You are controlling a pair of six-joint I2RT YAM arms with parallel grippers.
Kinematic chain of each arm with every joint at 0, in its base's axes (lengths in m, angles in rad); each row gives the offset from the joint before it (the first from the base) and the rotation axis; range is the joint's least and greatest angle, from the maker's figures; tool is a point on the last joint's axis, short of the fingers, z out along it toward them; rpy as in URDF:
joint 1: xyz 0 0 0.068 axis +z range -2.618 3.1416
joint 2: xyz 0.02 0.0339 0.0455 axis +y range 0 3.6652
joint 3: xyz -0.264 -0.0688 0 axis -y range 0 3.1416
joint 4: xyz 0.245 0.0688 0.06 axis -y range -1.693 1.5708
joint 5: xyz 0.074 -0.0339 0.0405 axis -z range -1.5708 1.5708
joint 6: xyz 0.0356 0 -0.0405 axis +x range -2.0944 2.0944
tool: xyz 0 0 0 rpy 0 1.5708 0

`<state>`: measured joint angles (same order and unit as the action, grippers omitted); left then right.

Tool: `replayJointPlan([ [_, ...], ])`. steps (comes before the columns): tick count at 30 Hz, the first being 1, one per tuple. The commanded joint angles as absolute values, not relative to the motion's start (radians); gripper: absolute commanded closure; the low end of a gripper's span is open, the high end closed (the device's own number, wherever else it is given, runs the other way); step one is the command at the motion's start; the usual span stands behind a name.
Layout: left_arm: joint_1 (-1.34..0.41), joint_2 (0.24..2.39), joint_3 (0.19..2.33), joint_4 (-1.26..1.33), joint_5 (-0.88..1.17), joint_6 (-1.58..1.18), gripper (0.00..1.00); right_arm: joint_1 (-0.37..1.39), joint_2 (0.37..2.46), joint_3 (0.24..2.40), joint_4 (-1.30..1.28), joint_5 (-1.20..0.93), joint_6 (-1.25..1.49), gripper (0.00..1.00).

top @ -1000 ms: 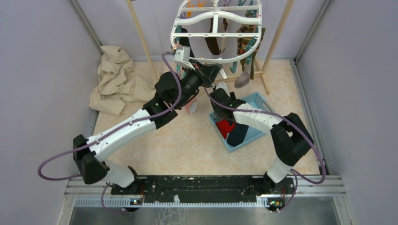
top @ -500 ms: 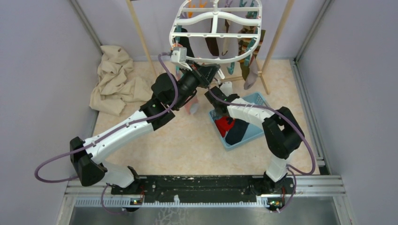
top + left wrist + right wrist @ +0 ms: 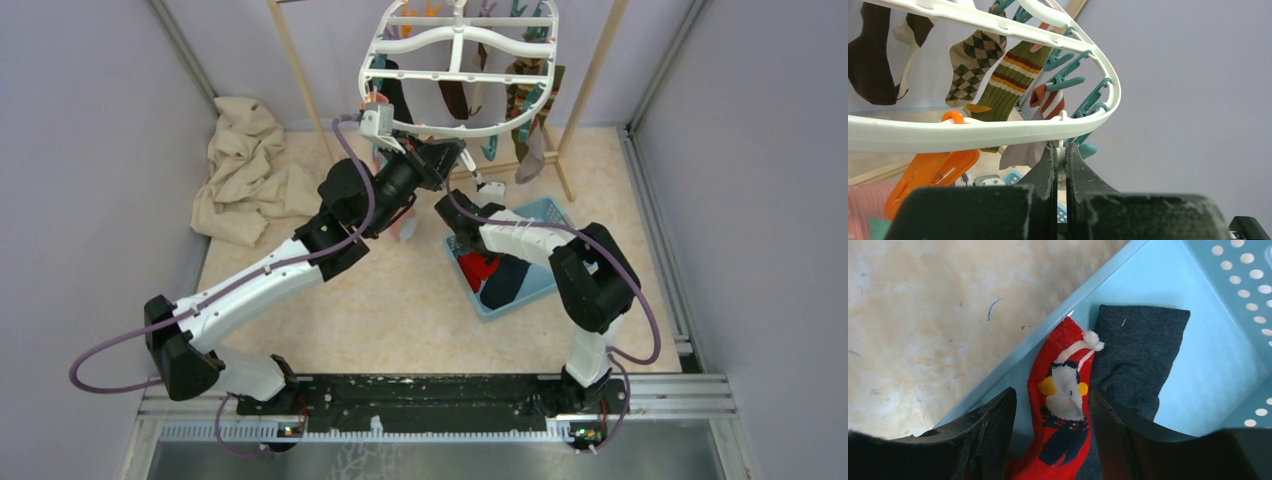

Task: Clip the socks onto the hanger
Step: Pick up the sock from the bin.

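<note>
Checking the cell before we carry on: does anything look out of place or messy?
Only the crumpled beige cloth, heaped in the far left corner. The red sock and dark grey sock lie flat in the light blue plastic basket; the left gripper pinches the white plastic hanger.

Arms: two are counted, the left arm (image 3: 260, 280) and the right arm (image 3: 590, 290), based at 6 o'clock.
Grippers: two, the left gripper (image 3: 1060, 152) and the right gripper (image 3: 1052, 400).
Hanger: one white hanger (image 3: 973, 132), at 12 o'clock.
Basket: one pale blue basket (image 3: 1208, 340), at 3 o'clock.
Socks in it: two, a red sock (image 3: 1063, 405) and a dark sock (image 3: 1138, 355).
Poles: two, the left pole (image 3: 300, 80) and the right pole (image 3: 590, 80).
Cloth: one cloth heap (image 3: 245, 170), at 10 o'clock.
</note>
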<state>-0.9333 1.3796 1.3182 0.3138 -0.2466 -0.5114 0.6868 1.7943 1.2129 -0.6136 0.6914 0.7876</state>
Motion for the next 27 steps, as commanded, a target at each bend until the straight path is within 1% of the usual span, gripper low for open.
replayJointPlan([
  [1, -0.937, 1.348, 1.299, 0.303, -0.232, -0.508, 1.0, 0.681, 1.836, 1.249, -0.63, 0.713, 0.868, 0.43],
  [3, -0.937, 1.344, 1.298, 0.302, -0.235, -0.505, 1.0, 0.668, 1.85, 1.261, -0.66, 0.712, 0.907, 0.42],
  [7, -0.937, 1.339, 1.296, 0.301, -0.239, -0.503, 1.0, 0.635, 1.847, 1.246, -0.654, 0.697, 0.929, 0.42],
  [10, -0.937, 1.341, 1.295, 0.302, -0.239, -0.504, 1.0, 0.628, 1.82, 1.216, -0.615, 0.699, 0.93, 0.46],
  [14, -0.937, 1.346, 1.296, 0.303, -0.234, -0.508, 1.0, 0.618, 1.814, 1.215, -0.604, 0.709, 0.908, 0.55],
  [23, -0.937, 1.359, 1.307, 0.298, -0.228, -0.508, 1.0, 0.608, 1.816, 1.237, -0.58, 0.721, 0.867, 0.56],
  [27, -0.937, 1.367, 1.314, 0.296, -0.223, -0.506, 1.0, 0.605, 1.825, 1.247, -0.584, 0.739, 0.856, 0.62],
])
